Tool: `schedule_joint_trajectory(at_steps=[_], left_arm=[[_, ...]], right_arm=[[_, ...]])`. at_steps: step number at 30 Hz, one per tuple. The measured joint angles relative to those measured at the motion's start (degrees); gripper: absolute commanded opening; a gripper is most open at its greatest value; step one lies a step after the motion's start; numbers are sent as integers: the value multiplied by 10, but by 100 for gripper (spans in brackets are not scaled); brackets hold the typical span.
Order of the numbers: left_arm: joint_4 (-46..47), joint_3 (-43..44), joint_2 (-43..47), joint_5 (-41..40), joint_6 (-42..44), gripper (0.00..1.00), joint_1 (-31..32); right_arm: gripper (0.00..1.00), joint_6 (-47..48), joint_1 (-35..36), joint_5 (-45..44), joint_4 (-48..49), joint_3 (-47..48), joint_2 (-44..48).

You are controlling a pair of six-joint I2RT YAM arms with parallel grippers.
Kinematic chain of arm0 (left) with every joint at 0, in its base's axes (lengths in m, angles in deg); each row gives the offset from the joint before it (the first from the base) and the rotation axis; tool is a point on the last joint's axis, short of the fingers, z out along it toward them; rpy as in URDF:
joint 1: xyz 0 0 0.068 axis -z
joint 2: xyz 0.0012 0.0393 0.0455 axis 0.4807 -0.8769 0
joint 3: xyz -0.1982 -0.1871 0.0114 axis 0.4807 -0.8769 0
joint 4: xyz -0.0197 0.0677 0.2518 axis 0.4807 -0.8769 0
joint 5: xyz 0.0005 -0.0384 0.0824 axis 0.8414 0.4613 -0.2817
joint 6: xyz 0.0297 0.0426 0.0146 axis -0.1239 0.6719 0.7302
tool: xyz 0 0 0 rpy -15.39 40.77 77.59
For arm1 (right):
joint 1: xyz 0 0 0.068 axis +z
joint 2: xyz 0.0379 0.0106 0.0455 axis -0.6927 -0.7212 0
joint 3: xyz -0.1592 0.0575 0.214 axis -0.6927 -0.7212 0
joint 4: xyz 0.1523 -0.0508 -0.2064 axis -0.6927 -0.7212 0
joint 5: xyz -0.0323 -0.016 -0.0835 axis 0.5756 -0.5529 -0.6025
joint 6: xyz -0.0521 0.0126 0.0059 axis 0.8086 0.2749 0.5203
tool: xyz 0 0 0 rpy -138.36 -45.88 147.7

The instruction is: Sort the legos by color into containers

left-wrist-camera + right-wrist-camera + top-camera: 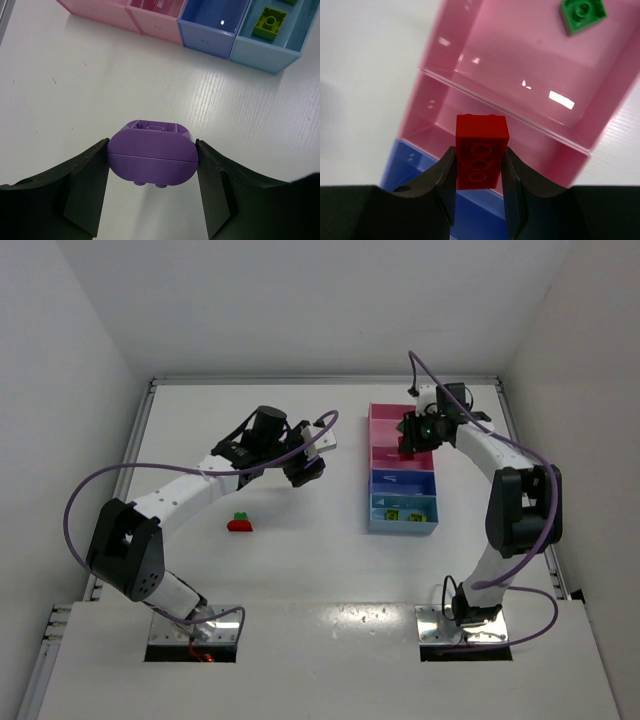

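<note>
A rounded purple lego (151, 152) hangs above the table, and my left gripper (151, 162) is shut on it; from above, that gripper (303, 468) is left of the tray (370, 472). My right gripper (479, 175) is shut on a red brick (481, 150), which hangs over the smaller pink compartment (430, 117) near the dark blue one (405, 167). From above, this gripper (415, 436) is over the tray's pink end. A green brick (582, 13) lies in the large pink compartment (520, 60). Yellow-green bricks (393, 513) lie in the light blue compartment (260, 54). A joined red and green pair (240, 523) rests on the table.
White walls enclose the table on three sides. The tray runs front to back right of centre, between the two arms. The left arm's purple cable (85, 490) loops out at the left.
</note>
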Motion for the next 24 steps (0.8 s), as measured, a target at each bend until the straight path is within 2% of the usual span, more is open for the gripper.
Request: schedule_joint_trajectory(at_steps=[7, 8, 10, 11, 15, 20, 24], left_arm=[[0, 0, 0, 0, 0, 14, 0], [0, 0, 0, 0, 0, 14, 0], [0, 0, 0, 0, 0, 14, 0], [0, 0, 0, 0, 0, 14, 0], [0, 0, 0, 0, 0, 14, 0], [3, 0, 0, 0, -4, 14, 0], [6, 0, 0, 6, -16, 14, 0]], right_arm=[[23, 39, 0, -59, 14, -31, 0], [31, 42, 0, -62, 16, -33, 0], [40, 46, 1, -64, 19, -34, 0], [49, 48, 1, -63, 20, -34, 0], [64, 55, 1, -57, 21, -34, 0], [66, 56, 0, -16, 9, -34, 15], [64, 29, 0, 94, -21, -10, 29]])
